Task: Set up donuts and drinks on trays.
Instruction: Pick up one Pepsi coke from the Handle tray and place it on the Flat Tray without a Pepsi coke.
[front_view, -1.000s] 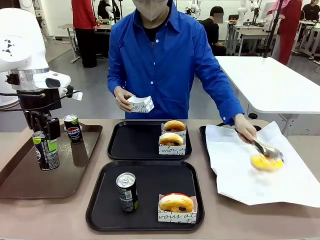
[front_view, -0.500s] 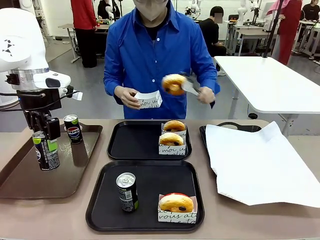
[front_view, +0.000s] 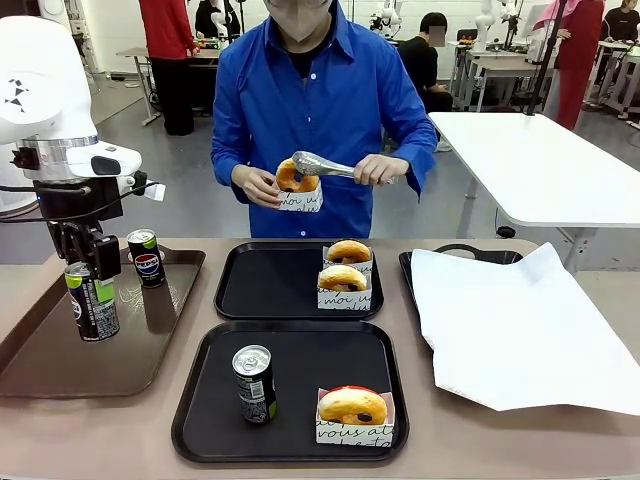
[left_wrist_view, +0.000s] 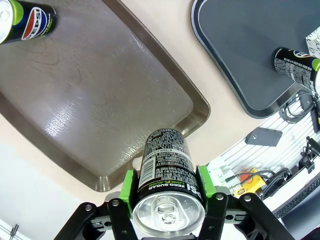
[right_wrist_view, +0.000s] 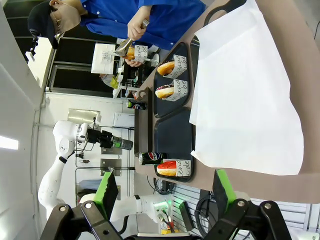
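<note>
- Landmark: the near black tray, the one closest to the robot on the surface.
- On that near tray stand one can and, to the can's right, one sleeved donut; going by the other tray's pair of donuts, it probably lacks a second one.
- Just beyond the near tray, the far black tray holds two sleeved donuts at its right side and no can yet.
- To the left of the near tray lies a brown tray. The left gripper has its fingers clamped on the top of a can held in the air above that tray; in the left wrist view the green pads press both sides of the can. A second spare can stands behind it on the brown tray.
- Beyond the far tray, the person's hand holds a paper sleeve while tongs lower another donut into it.
- Right of the near tray, white paper lies bare of donuts.
- The right gripper is up off the surface with its fingers spread wide and empty.
- Judged left: the held can to the far tray, the sleeved donut to a tray.
</note>
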